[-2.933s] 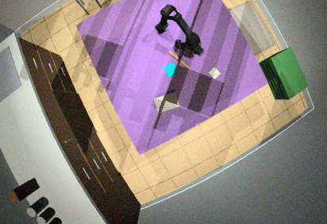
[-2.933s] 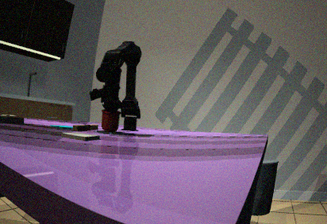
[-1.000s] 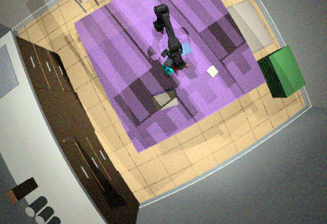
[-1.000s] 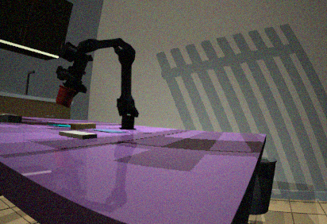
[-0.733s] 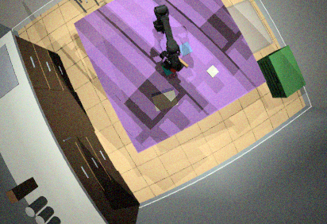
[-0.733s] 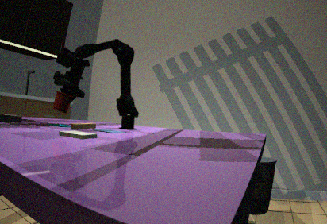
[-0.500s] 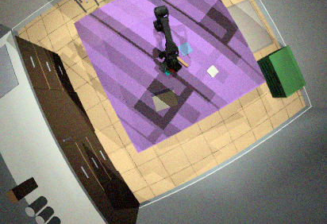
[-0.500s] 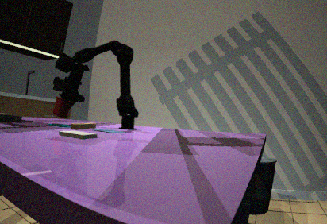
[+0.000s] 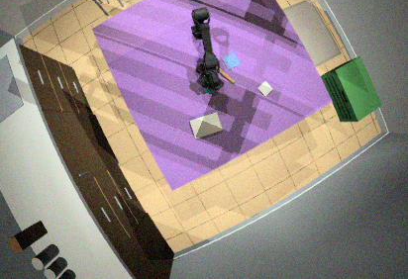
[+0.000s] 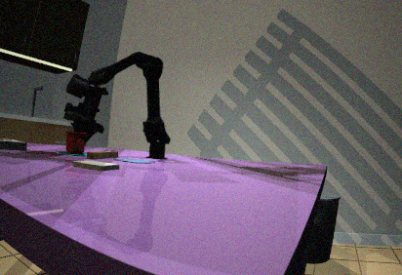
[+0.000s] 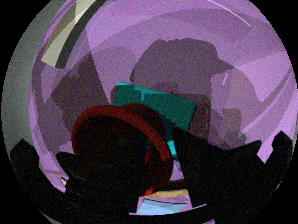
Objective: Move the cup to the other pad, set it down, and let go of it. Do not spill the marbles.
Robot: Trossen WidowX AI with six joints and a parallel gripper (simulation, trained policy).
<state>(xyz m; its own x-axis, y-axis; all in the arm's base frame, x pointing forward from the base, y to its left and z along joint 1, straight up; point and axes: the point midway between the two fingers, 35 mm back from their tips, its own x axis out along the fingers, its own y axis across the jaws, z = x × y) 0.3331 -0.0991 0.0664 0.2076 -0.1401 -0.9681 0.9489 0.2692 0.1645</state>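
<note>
The red cup (image 10: 75, 143) (image 11: 101, 112) stands upright at the teal pad (image 9: 208, 91) (image 11: 167, 106). In the wrist view most of the teal pad shows beyond the cup; how much of the base rests on it is hidden. My gripper (image 9: 211, 84) (image 10: 84, 135) (image 11: 159, 131) is low at the cup, its fingers parted and open, one over the cup's mouth and one outside its wall. The cup's inside is dark and I cannot make out the marbles. The light blue pad (image 9: 231, 61) (image 10: 135, 161) (image 11: 162, 206) lies nearer the arm's base, with nothing on it.
A wooden stick (image 9: 227, 76) (image 10: 101, 154) (image 11: 173, 193) lies close beside the cup. A small pale block (image 9: 265, 89) (image 10: 96, 166) lies farther off. A larger pale box (image 9: 205, 126) (image 10: 13, 144) (image 11: 52, 51) lies beyond the teal pad. All are on the purple table top (image 9: 163, 160) (image 10: 220, 216).
</note>
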